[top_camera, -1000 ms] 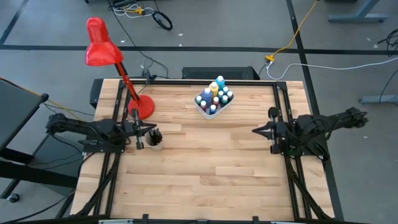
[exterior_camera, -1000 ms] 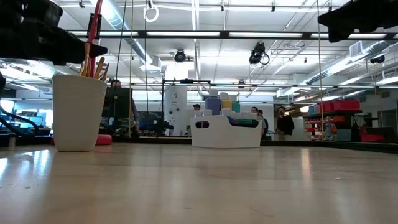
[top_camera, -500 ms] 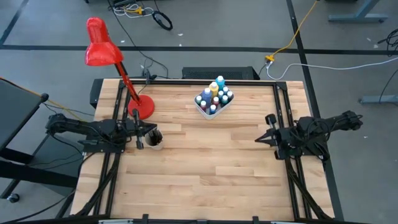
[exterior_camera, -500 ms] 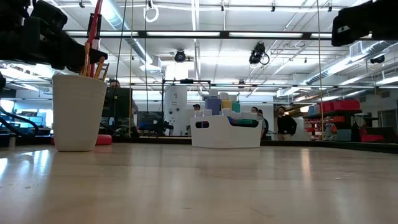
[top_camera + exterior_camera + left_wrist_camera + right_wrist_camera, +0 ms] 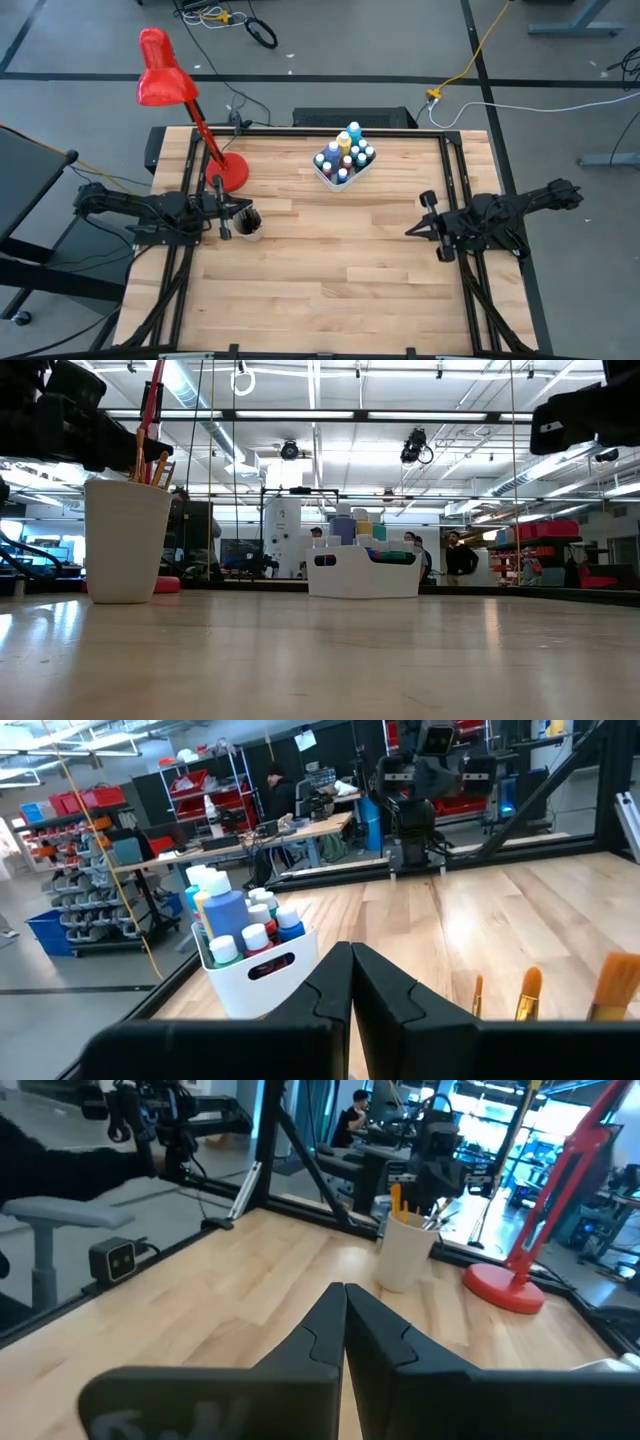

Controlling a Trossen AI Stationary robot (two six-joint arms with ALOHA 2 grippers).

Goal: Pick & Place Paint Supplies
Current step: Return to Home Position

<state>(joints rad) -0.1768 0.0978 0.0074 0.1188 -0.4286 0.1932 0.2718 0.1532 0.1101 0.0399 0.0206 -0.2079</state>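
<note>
Left gripper (image 5: 351, 952), closed and empty, hangs just beside the cup's (image 5: 127, 540) paintbrushes (image 5: 528, 988)

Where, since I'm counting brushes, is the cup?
High view: the cup stands on the table's left side, close by the red lamp base, at the left tool's tip.

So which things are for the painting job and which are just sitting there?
For the job: paint bottles, packed in the white tray; paintbrushes, standing in the cup.

Just sitting there: red lamp, its base beside the cup; the wooden table under everything.
</note>
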